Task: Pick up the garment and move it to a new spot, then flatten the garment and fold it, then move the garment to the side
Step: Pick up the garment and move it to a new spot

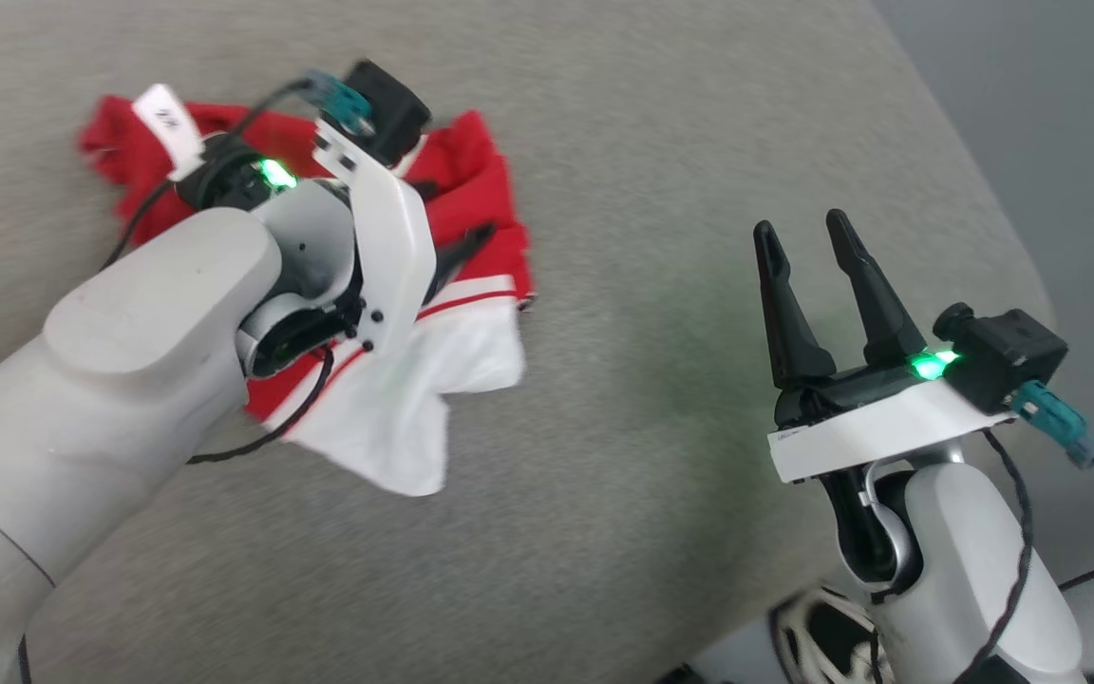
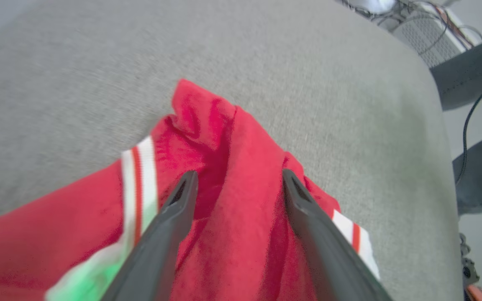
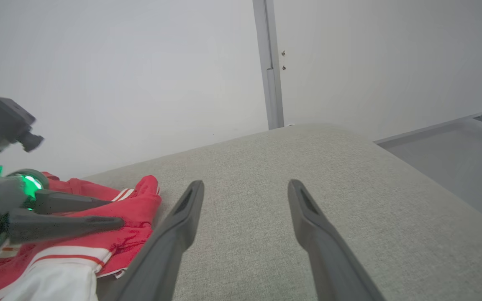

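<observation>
Broad grey fabric-covered surface point(image 1: 661, 494) spread before me. Red soft T-shirt with white, stripe-trimmed sleeves point(image 1: 471, 180) lay crumpled in heap at its far left, one white sleeve splayed toward me. My left end effector point(image 2: 239, 179) hung low over heap, fingers apart astride raised red fold, clamping nothing. My right end effector point(image 1: 801, 228) was likewise apart, empty, well right of heap. Judged: move to new spot done, flattening unstarted. Next move called for pinching separate edges, drawing cloth outward.
</observation>
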You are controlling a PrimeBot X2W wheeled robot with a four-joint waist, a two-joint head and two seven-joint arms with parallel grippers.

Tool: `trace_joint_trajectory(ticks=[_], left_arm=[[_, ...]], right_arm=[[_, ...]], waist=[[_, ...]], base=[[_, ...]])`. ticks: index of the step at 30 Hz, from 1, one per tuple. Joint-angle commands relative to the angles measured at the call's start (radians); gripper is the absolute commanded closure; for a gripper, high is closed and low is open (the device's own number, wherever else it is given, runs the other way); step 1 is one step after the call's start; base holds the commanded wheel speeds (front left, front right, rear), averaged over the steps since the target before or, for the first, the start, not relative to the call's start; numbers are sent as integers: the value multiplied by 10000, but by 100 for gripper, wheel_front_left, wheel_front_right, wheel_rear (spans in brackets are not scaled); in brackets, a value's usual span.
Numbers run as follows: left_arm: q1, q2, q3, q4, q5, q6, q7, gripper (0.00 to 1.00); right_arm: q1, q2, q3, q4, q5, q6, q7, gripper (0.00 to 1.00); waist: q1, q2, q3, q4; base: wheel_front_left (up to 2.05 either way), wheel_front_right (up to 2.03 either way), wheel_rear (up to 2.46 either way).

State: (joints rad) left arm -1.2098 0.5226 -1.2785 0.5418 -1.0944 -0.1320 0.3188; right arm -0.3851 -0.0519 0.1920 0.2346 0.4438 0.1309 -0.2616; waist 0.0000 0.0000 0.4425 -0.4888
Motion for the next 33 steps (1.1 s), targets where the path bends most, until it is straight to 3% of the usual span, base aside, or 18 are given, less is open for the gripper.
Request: trace_joint_trajectory(ticks=[1, 7, 13, 19, 25, 28, 29, 33], left_arm=[[-166, -8, 71, -116, -210, 36, -419, 0], [651, 199, 272, -445, -855, 35, -2760, 0], [2659, 293, 741, 271, -1933, 35, -5145, 0], [4786, 315, 1784, 882, -2759, 35, -5830, 0], [6744, 396, 4315, 907, -1628, 35, -5848, 0], [8259, 237, 6366, 558, -358, 62, -5852, 0], [8259, 237, 6366, 558, -358, 62, -5852, 0], [9823, -54, 8399, -334, 1586, 495, -5854, 0]], right_arm=[[-129, 4, -35, 85, -244, -3, -50, 0], [-87, 4, -279, 514, -1311, -3, -49, 0], [241, -4, -946, 897, -2181, -3, -49, 0], [882, -42, -1744, 1110, -2842, -3, -50, 0], [1721, -256, -2306, 1055, -2882, -3, -50, 0], [2210, -382, -2499, 1068, -2842, -3, -49, 0], [2210, -382, -2499, 1068, -2842, -3, -49, 0], [2529, -470, -2684, 995, -2803, -3, -50, 0]], waist=[[0, 0, -492, 698], [0, 0, -1288, 1973], [0, 0, -2080, 3219], [0, 0, -2857, 4367], [0, 0, -3508, 5141], [0, 0, -3876, 5322], [0, 0, -3876, 5322], [0, 0, -4097, 5361]], base=[[0, 0, 0], [0, 0, 0], [0, 0, 0], [0, 0, 0], [0, 0, 0], [0, 0, 0], [0, 0, 0], [0, 0, 0]])
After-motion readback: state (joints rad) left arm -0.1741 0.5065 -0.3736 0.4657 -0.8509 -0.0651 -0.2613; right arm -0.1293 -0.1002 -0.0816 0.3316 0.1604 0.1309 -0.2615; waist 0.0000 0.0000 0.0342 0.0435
